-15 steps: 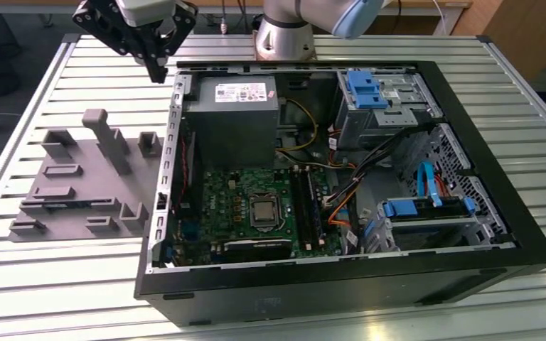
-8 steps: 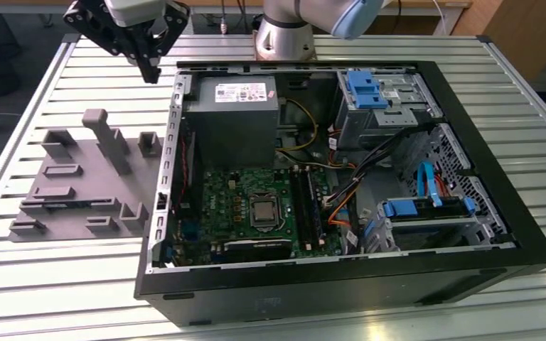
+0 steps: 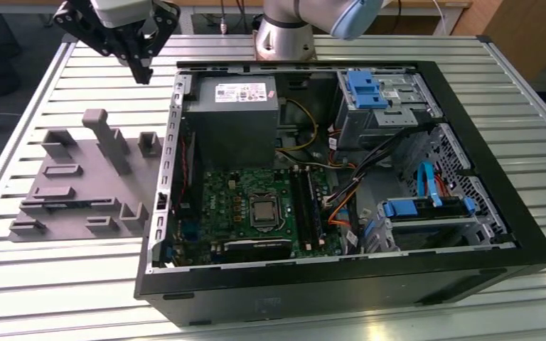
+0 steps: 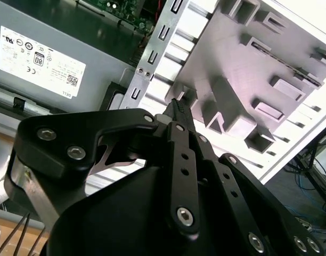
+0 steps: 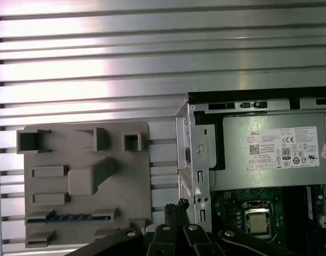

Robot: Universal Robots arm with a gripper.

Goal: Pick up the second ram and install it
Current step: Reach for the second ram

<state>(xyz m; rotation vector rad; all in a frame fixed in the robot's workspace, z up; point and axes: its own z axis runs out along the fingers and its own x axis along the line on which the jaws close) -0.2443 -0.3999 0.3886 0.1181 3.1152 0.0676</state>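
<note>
While blk tool (image 3: 143,74) hangs pinched, thin ram (image 5: 72,217) sits in grey tray (image 5: 133,181).

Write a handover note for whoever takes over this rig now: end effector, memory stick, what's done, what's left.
End effector: shut, empty, above the slatted metal table between the grey plastic pegged tray and the open black computer case.
Second ram, a long thin dark stick: on edge in a tray slot.
Done: no grasp yet.
Left: pick-up, then seating in the long black memory slots.
</note>
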